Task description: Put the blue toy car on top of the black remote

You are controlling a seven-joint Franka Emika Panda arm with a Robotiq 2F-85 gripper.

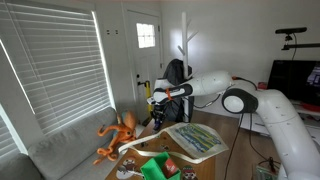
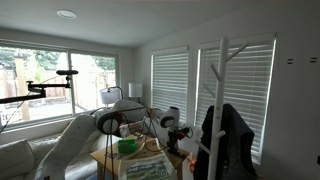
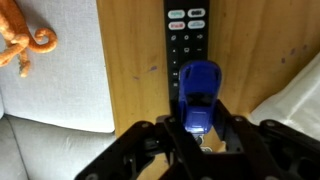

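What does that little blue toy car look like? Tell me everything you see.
The blue toy car is small, glossy and plastic-looking, with a rounded roof. It sits lengthwise over the lower end of the black remote, above the wooden table. The fingers grip its near end; whether it rests on the remote is unclear.

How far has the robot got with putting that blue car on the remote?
Done: the blue toy car is picked up, with the gripper shut on it. In hand: the car is lined up over the near end of the black remote on the wooden table. Left: setting it down, if it isn't resting already, which the wrist view cannot settle, then letting go.
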